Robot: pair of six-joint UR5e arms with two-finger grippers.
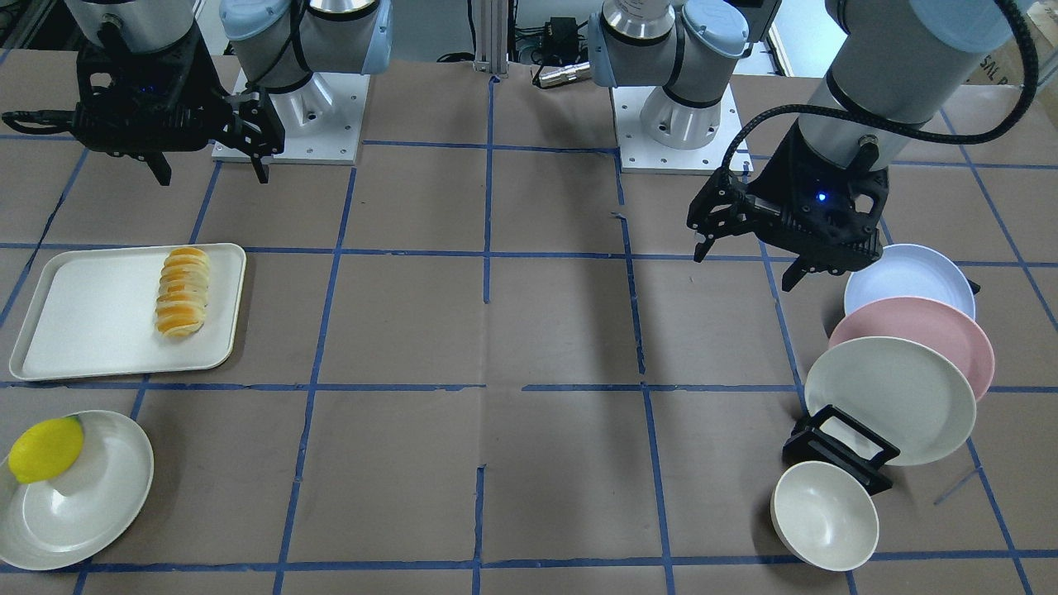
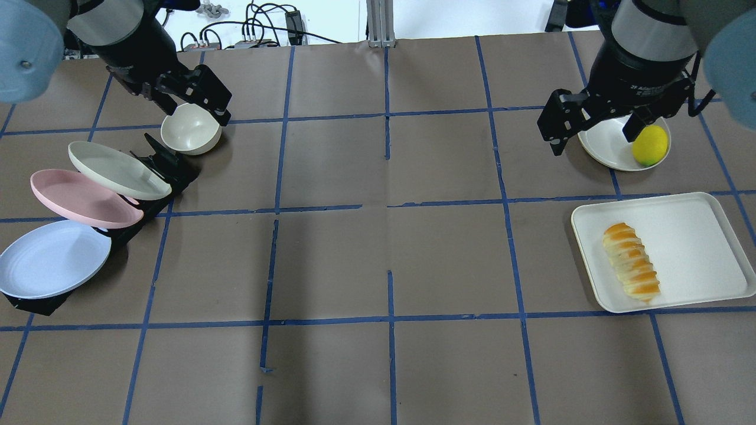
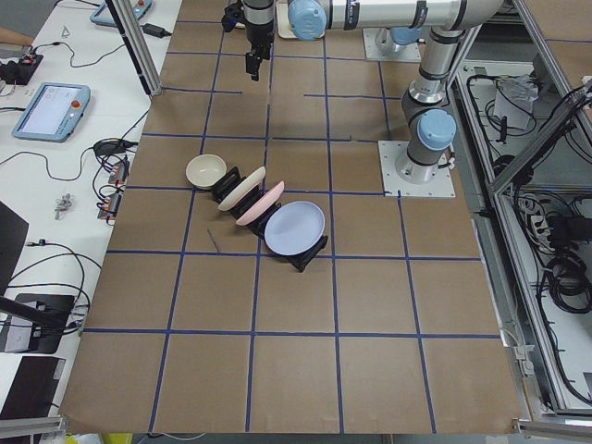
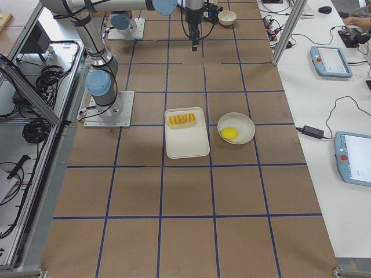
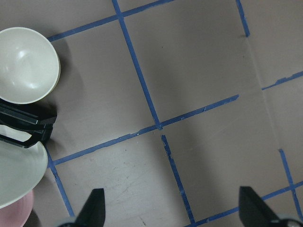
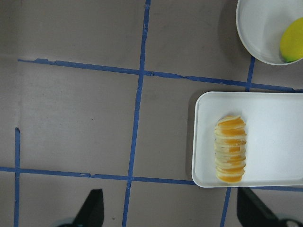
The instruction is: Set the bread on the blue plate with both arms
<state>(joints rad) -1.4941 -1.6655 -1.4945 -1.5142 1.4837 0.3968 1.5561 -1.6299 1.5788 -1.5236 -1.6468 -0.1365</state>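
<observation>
Closest in, I see the bread [image 2: 631, 262] lying on the tray [image 2: 697, 236] and the blue plate [image 2: 50, 257] leaning in the rack [image 2: 35, 302]. Farther out, my left gripper [image 5: 173, 202] hangs wide open by the bowl [image 2: 190, 130], and my right gripper [image 6: 170, 202] is equally spread near the lemon [image 2: 649, 145].

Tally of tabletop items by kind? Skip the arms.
Round plates: 4 (pale blue plate, pink plate, cream plate, white plate)
Cream bowl: 1
White rectangular tray: 1
Orange-and-yellow sliced toy bread: 1
Yellow lemon: 1
Black plate rack: 1
Total: 9
</observation>
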